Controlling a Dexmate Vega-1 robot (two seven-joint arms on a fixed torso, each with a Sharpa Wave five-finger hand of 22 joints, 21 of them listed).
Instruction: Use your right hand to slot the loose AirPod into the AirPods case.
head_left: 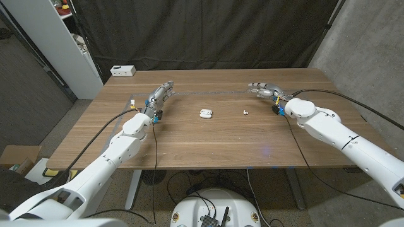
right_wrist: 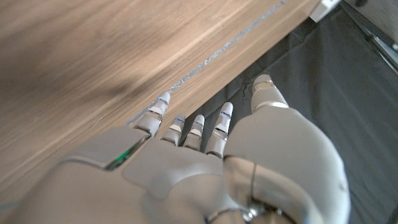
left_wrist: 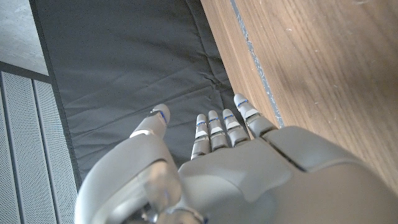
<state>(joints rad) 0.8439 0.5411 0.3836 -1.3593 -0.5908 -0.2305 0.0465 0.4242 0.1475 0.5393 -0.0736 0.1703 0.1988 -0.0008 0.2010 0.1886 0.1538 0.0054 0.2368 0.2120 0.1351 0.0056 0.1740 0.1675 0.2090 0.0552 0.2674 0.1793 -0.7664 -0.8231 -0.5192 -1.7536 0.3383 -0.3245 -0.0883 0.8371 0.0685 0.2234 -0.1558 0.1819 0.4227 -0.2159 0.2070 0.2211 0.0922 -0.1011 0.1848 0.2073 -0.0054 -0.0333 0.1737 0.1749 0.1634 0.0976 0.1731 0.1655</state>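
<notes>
Your right hand (head_left: 264, 89) hangs over the far part of the desk (head_left: 189, 139) with its fingers (right_wrist: 194, 127) stretched out, slightly apart, pinching nothing; the loose AirPod (head_left: 245, 113) lies on the wood near it, a little nearer to you than the fingertips and inward of them; the AirPods case (head_left: 205, 114) sits further inward again, well apart from the hand and near the earbud. Your left hand (head_left: 159, 96) is likewise extended and holds nothing, off on the other side of the case. Expect the earbud to be very light, hard and smooth, so it will likely skid or flick away if you press it unevenly; take it between thumb and one fingertip across its rounded body, leaving the stem free to go down into the case; whether the lid stands open is too small to tell. The case is light too and may slide when you push in; go gently.
</notes>
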